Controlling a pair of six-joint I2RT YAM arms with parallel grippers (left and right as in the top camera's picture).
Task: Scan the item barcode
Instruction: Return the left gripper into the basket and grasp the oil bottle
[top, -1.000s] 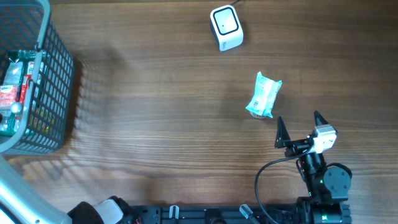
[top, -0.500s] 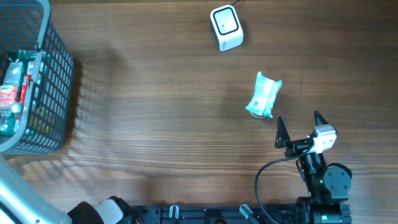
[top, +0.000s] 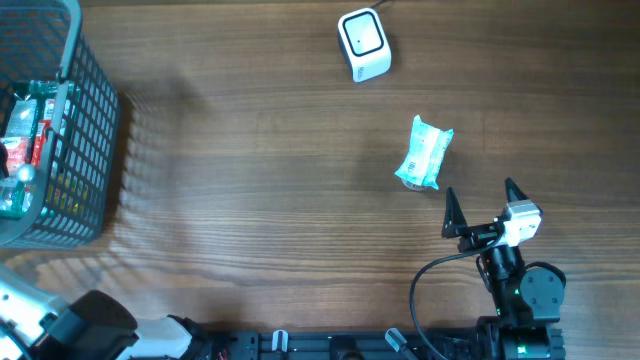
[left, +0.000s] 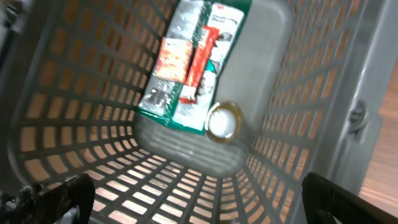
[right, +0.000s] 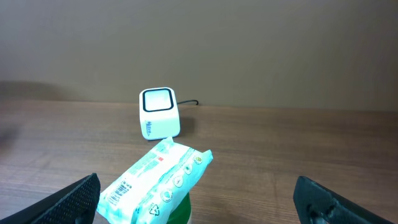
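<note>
Wood-grain tabletop (top: 250, 200) fills the overhead view. The right gripper (top: 480, 198) sits at 5 o'clock, fingers spread wide and empty. Just beyond them, toward 11 o'clock, lies one pale green wipes pack (top: 425, 153), not touched. Farther toward 11 o'clock from the pack stands one white scanner (top: 363, 44). The left gripper (left: 199, 196) also has its fingers wide apart, holding nothing, looking into the one grey mesh basket (top: 95, 150) at the table's 9 o'clock edge. On its floor lie a green-and-red flat packet (left: 186, 62) and one round gold-rimmed item (left: 224, 120), touching.
</note>
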